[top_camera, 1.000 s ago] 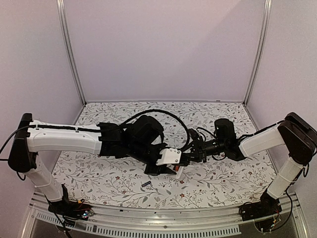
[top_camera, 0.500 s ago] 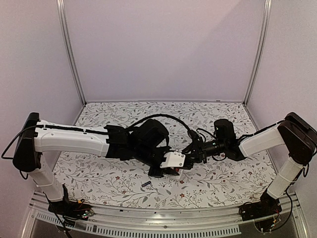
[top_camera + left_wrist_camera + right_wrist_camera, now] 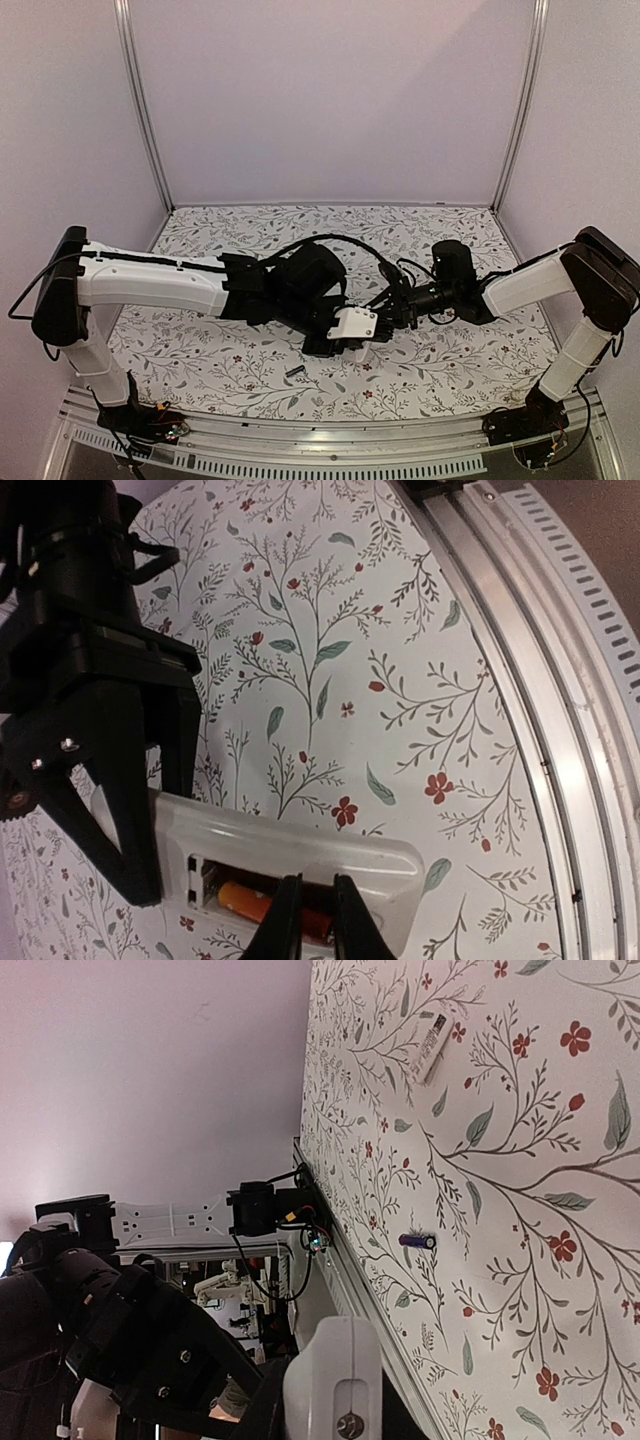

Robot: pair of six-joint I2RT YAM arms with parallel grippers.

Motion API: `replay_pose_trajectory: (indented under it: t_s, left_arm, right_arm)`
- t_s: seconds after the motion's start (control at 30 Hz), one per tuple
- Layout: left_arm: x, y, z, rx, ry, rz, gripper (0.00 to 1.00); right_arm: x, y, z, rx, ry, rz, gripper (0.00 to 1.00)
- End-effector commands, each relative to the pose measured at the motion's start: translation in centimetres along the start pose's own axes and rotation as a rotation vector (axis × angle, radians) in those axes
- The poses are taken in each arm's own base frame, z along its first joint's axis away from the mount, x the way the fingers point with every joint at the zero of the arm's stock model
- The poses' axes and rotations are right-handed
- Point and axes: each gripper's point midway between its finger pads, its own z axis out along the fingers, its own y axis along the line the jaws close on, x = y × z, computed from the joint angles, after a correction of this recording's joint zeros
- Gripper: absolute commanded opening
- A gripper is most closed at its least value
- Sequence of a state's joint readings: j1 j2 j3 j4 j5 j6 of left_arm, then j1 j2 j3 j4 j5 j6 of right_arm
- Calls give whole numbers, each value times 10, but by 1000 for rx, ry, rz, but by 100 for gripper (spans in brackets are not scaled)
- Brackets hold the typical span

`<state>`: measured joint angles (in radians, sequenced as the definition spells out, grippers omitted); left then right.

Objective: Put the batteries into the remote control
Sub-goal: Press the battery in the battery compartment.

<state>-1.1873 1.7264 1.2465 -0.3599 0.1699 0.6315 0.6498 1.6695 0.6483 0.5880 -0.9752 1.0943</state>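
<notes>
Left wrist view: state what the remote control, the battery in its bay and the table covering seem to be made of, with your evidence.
The remote control looks like white plastic: a smooth moulded shell with a soft sheen. The battery shows a glossy orange wrap, presumably over metal, though the casing is hidden. The table covering is a matt sheet with a printed floral pattern, cloth or vinyl; I cannot tell which.

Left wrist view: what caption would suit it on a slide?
Left hand at the orange-red cylindrical battery lying in the white rectangular remote control, which the right hand grips.

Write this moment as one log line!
right pincer: holding remote control | left pincer: nearly shut at orange battery in bay | dark battery: on table
</notes>
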Motion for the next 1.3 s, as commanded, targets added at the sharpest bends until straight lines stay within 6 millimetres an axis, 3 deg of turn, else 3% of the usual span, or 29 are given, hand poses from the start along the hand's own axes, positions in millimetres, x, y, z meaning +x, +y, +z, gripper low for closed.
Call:
replay_pose_trajectory:
  t_s: [0.0,0.2,0.93,1.27]
  left_arm:
    - [9,-1,2,-6,39,6,11]
    - [12,1,-1,-12,36,11,10]
    - [24,10,-6,-10,-11,-41,7]
    - [24,16,-4,-2,-57,-75,6]
  right_arm:
    - [1,11,2,-23,15,-39,0]
    - [3,18,1,-45,28,-62,0]
    - [7,94,-9,-367,38,-146,0]
    - [14,104,-7,-388,63,-131,0]
